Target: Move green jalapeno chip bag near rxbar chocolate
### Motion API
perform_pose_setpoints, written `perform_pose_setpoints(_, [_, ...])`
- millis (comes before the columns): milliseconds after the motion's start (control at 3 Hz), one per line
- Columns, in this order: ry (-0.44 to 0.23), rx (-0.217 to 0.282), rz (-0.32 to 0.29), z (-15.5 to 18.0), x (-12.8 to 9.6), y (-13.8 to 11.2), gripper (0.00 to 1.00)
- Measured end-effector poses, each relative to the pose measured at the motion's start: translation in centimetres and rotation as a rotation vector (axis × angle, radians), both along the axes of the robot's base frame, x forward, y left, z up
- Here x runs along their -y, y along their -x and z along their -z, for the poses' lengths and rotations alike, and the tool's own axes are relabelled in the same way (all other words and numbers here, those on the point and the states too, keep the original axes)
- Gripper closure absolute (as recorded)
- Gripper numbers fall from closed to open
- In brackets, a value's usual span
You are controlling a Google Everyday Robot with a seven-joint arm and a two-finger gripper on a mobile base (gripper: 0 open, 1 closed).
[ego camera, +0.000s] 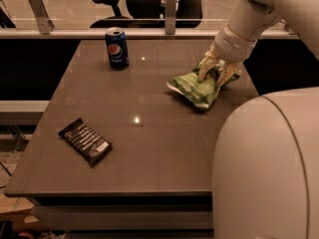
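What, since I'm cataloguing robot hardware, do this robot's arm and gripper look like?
The arm is smooth, glossy white, built of rounded tubular shells, with a ribbed lighter cuff at the wrist. The gripper, at the green jalapeno chip bag on the table's far right, has two slim pale-yellow fingers. No cables or markings show.

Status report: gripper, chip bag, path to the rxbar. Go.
Status: gripper clamped on green jalapeno chip bag, far right of table. rxbar chocolate near front-left corner, well apart. Pepsi can rear left, off the direct line.
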State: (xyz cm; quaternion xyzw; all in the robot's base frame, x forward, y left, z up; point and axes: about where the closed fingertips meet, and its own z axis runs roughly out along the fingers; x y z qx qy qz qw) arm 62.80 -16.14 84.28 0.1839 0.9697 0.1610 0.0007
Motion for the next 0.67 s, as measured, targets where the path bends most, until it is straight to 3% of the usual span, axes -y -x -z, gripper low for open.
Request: perform_pose_setpoints(667, [0.000,0.000,0.000,-0.40,0.00,0.00,1.00])
